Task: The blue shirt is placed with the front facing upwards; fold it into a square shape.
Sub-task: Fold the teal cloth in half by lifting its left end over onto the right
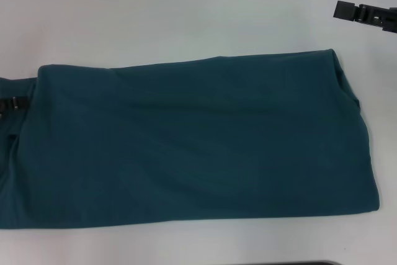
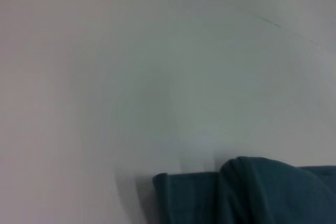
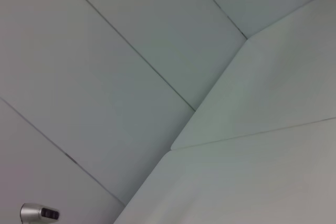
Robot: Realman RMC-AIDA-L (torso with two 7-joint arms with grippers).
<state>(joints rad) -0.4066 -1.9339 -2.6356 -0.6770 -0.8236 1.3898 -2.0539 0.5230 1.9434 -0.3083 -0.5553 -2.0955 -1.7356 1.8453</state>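
The blue shirt (image 1: 198, 141) lies on the white table (image 1: 186, 10) as a long, plain teal band running from left to right, with no lettering showing. Its right end is rounded and a little bunched. My left gripper (image 1: 12, 105) is at the shirt's left end, on top of the cloth. A folded edge of the shirt (image 2: 252, 192) also shows in the left wrist view. My right gripper (image 1: 363, 13) hangs at the far right, above and apart from the shirt's right corner.
Bare white table surrounds the shirt at the back and along the front edge. A dark edge (image 1: 291, 263) shows at the bottom of the head view. The right wrist view shows white panels with seams and a small metal cylinder (image 3: 38, 213).
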